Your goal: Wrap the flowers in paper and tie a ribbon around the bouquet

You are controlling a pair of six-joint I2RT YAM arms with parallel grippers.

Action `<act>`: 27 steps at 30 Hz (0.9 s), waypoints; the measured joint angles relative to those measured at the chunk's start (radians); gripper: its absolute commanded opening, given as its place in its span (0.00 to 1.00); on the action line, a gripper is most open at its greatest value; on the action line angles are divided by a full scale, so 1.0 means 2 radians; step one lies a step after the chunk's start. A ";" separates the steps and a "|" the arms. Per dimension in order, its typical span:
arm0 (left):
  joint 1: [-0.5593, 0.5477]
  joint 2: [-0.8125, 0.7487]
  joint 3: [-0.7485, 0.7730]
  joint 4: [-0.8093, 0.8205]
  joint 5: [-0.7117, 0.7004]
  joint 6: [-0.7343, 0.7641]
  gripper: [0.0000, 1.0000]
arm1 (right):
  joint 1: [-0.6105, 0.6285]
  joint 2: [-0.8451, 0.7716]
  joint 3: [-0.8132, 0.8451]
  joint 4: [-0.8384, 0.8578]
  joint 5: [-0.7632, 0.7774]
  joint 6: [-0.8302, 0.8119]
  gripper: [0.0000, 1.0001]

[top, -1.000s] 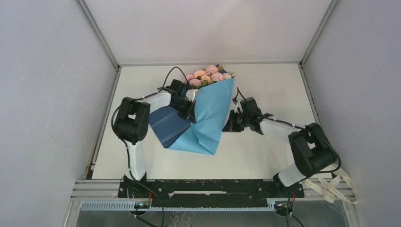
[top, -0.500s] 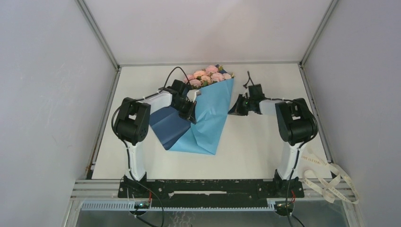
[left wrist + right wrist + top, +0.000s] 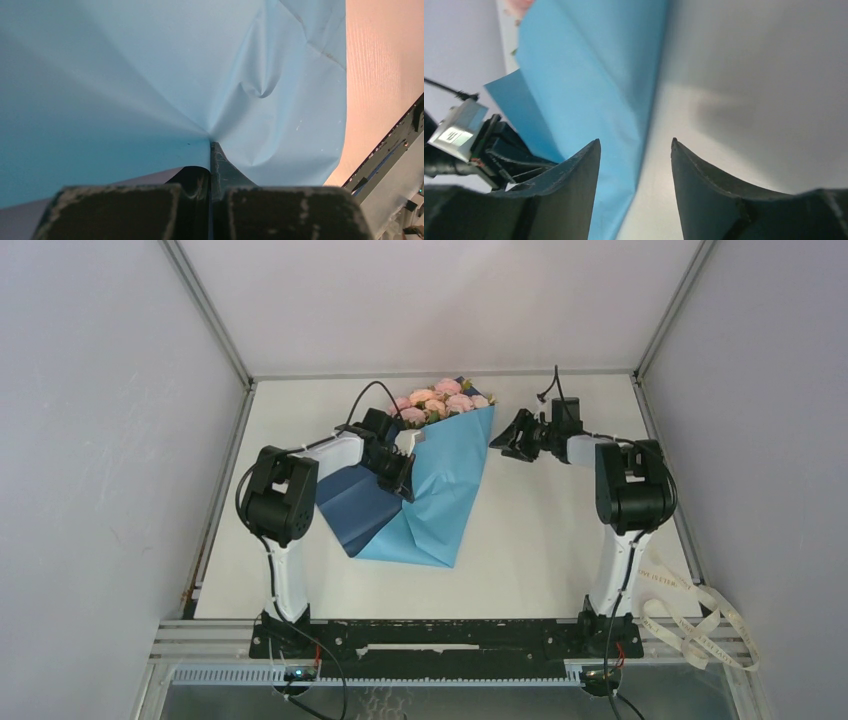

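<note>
1. paper. the paper (image 3: 440, 490) lies on the table (image 3: 560, 550), folded over into a cone. its light-blue face is up, and a dark navy panel shows along its left side. the narrow end of the paper points toward the near edge of the table. the wide end points away from it.

2. flowers. the flowers (image 3: 440, 400) sit inside the wide end of the paper, with the pink blooms protruding past its far edge. the stems are covered by the paper.

3. left gripper. the left gripper (image 3: 400, 475) is at the left edge of the light-blue fold of the paper, where that fold meets the navy panel. its fingers are pressed together and pinch a pleat of the paper. in the left wrist view, creases in the paper radiate from the pinch point.

4. right gripper. the right gripper (image 3: 510, 437) is just right of the paper's far right corner and points toward it. its jaws stand spread, with nothing between them. in the top view it is near the paper but apart from it. in the right wrist view, the right edge of the paper runs ahead of the gap between the fingers.

5. ribbon. the ribbon (image 3: 700, 625) lies in loops well apart from the paper, to its right, past the near right corner of the table. it touches neither the paper nor the flowers.
</note>
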 measured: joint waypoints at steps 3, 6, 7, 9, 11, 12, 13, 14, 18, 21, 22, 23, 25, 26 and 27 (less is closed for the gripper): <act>0.000 0.000 0.000 0.000 0.000 0.000 0.00 | 0.011 0.008 0.000 0.037 -0.026 0.012 0.63; 0.000 0.000 0.000 0.000 0.000 0.000 0.00 | 0.021 0.030 0.001 0.073 -0.034 0.037 0.62; 0.000 0.000 0.000 0.000 0.000 0.000 0.00 | 0.023 0.041 0.001 0.084 -0.035 0.048 0.62; 0.000 0.000 0.000 0.000 0.000 0.000 0.00 | 0.025 0.060 0.002 0.109 -0.046 0.077 0.61; 0.000 0.000 0.000 0.000 0.000 0.001 0.00 | 0.024 0.068 0.004 0.133 -0.048 0.097 0.50; 0.000 0.000 0.000 0.000 0.000 0.002 0.00 | 0.023 0.072 0.005 0.142 -0.048 0.104 0.40; 0.000 0.000 0.000 0.000 0.001 0.003 0.00 | 0.022 0.078 0.006 0.150 -0.048 0.109 0.26; 0.000 0.000 0.000 -0.001 0.001 0.003 0.00 | 0.022 0.084 0.009 0.154 -0.047 0.115 0.06; 0.000 0.000 0.000 0.000 0.001 0.004 0.00 | 0.022 0.101 0.011 0.165 -0.053 0.131 0.00; 0.000 0.000 0.000 -0.001 0.001 0.004 0.00 | 0.022 0.102 0.011 0.174 -0.056 0.137 0.31; 0.000 0.000 0.000 -0.001 0.001 0.004 0.00 | 0.022 0.102 0.011 0.180 -0.056 0.141 0.45; 0.000 0.000 0.000 -0.002 0.001 0.004 0.00 | 0.020 0.102 0.011 0.183 -0.055 0.147 0.54; 0.000 0.000 0.000 -0.004 0.001 0.004 0.00 | 0.019 0.102 0.011 0.197 -0.052 0.159 0.58; 0.000 0.000 0.000 -0.004 0.001 0.004 0.00 | 0.018 0.102 0.011 0.208 -0.052 0.164 0.58; 0.000 0.000 0.000 -0.004 0.001 0.004 0.00 | 0.017 0.102 0.012 0.217 -0.047 0.172 0.58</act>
